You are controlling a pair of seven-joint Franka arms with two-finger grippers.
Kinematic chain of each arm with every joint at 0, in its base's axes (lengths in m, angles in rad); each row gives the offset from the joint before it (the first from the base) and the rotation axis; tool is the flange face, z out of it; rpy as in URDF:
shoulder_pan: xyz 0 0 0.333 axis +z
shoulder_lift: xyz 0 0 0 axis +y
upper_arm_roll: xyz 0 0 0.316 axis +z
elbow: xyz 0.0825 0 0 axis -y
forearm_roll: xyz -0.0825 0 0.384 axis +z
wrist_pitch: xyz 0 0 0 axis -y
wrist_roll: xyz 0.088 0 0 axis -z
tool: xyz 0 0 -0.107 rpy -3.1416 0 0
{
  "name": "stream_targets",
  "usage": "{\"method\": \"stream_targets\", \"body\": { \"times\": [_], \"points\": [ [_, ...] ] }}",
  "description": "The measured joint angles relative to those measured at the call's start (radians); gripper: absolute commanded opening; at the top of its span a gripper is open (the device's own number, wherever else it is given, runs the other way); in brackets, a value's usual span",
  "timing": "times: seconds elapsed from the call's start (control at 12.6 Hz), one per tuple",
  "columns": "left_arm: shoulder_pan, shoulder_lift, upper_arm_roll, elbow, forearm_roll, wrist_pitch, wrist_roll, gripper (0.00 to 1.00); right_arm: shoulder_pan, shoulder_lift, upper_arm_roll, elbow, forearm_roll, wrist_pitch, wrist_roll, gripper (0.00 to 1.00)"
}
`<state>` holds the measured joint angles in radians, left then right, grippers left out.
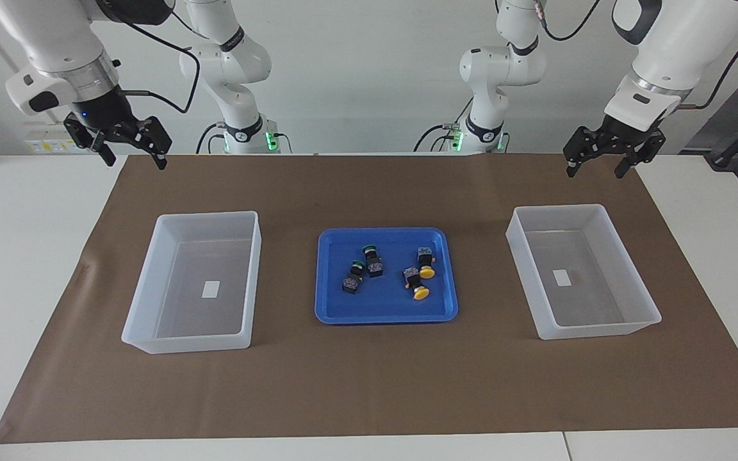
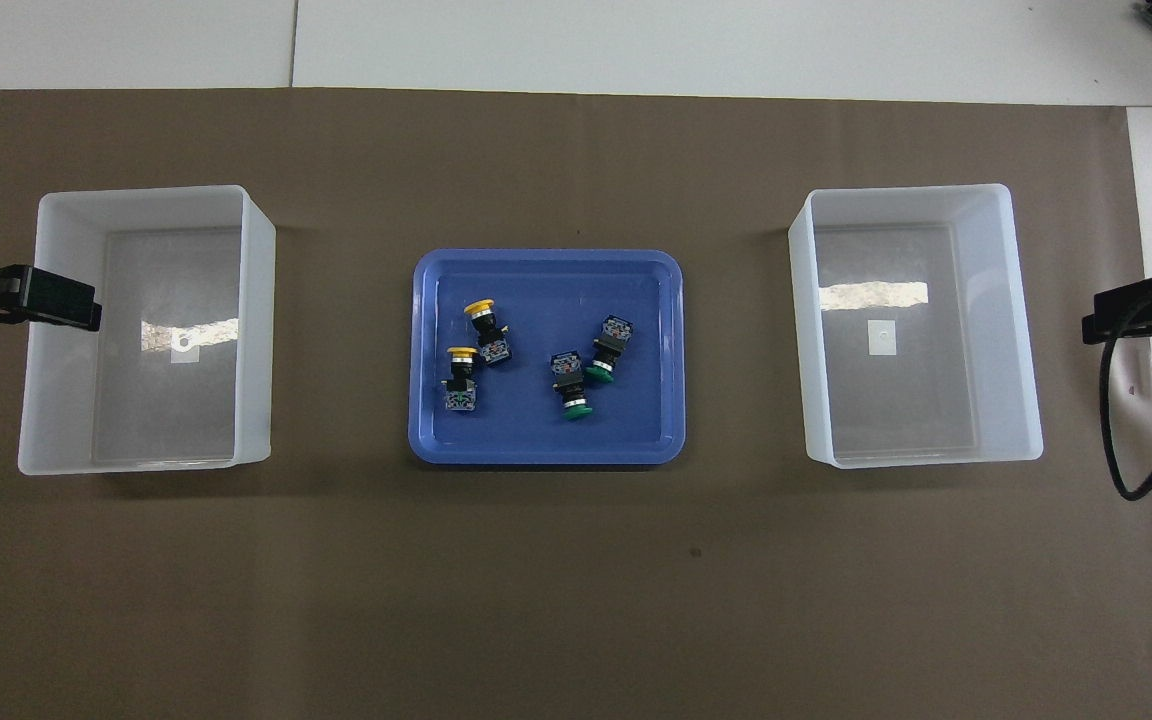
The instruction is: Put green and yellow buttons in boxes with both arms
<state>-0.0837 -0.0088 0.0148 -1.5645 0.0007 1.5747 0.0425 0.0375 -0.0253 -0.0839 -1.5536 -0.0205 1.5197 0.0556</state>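
Two green buttons (image 1: 373,261) (image 1: 352,280) and two yellow buttons (image 1: 426,264) (image 1: 416,285) lie on their sides in a shallow blue tray (image 1: 337,307) at the middle of the mat. In the overhead view the green ones (image 2: 604,350) (image 2: 572,386) and the yellow ones (image 2: 485,328) (image 2: 460,378) lie in the same tray (image 2: 546,440). One box (image 1: 209,216) stands at the right arm's end, the other box (image 1: 561,209) at the left arm's end; both hold only a label. My right gripper (image 1: 137,160) and left gripper (image 1: 595,171) hang open and empty over the mat's right and left ends.
A brown mat (image 1: 369,384) covers most of the white table (image 1: 23,256). The boxes also show in the overhead view, one (image 2: 146,192) at the left arm's end, one (image 2: 906,190) at the right arm's end. A black cable (image 2: 1126,460) hangs by the right gripper.
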Motion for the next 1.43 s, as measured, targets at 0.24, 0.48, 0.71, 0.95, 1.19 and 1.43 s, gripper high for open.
{"method": "stream_targets", "body": {
  "times": [0.24,0.48,0.71,0.95,1.19,1.43],
  "points": [
    [0.000,-0.004,0.000,-0.011,0.000,-0.004,0.000,1.00,0.000,0.000,0.000,0.000,0.000,0.000,0.000,1.00],
    [0.000,-0.007,0.000,-0.016,0.000,-0.004,0.000,1.00,0.000,0.000,0.000,0.000,0.000,0.000,0.000,1.00],
    [0.000,-0.008,0.000,-0.017,0.000,-0.003,-0.001,1.00,0.000,0.000,0.000,0.000,0.000,0.000,0.000,1.00],
    [0.000,-0.008,-0.003,-0.018,0.000,0.021,-0.001,1.00,0.000,0.000,0.000,0.000,0.000,0.000,0.000,1.00],
    [-0.002,-0.008,-0.012,-0.045,0.000,0.099,-0.001,1.00,0.000,0.000,0.000,0.000,0.000,0.000,0.000,1.00],
    [-0.038,-0.010,-0.025,-0.118,0.000,0.191,-0.001,1.00,0.000,0.000,0.000,0.000,0.000,0.000,0.000,1.00]
  ]
}}
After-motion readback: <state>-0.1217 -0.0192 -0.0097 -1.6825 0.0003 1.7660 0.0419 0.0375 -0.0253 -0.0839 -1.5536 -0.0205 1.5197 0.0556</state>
